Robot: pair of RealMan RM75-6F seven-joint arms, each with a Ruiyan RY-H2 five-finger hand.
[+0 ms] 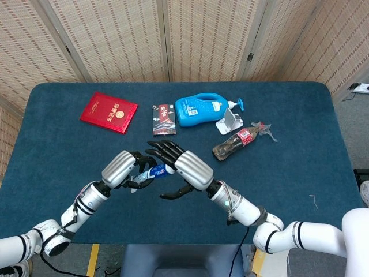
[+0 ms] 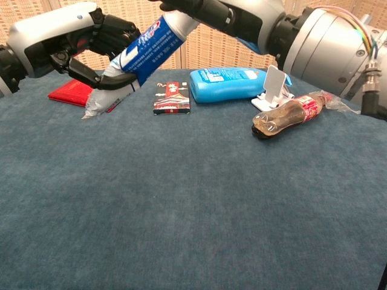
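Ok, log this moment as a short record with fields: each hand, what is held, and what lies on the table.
left hand: grips the crimped end of the toothpaste tube
right hand: at the tube's cap end, fingers spread; contact unclear
tube pose: tilted, off the table
red booklet: flat, far left
small card pack: beside the blue pump bottle, which lies on its side
white phone stand: next to the pump
cola bottle: on its side
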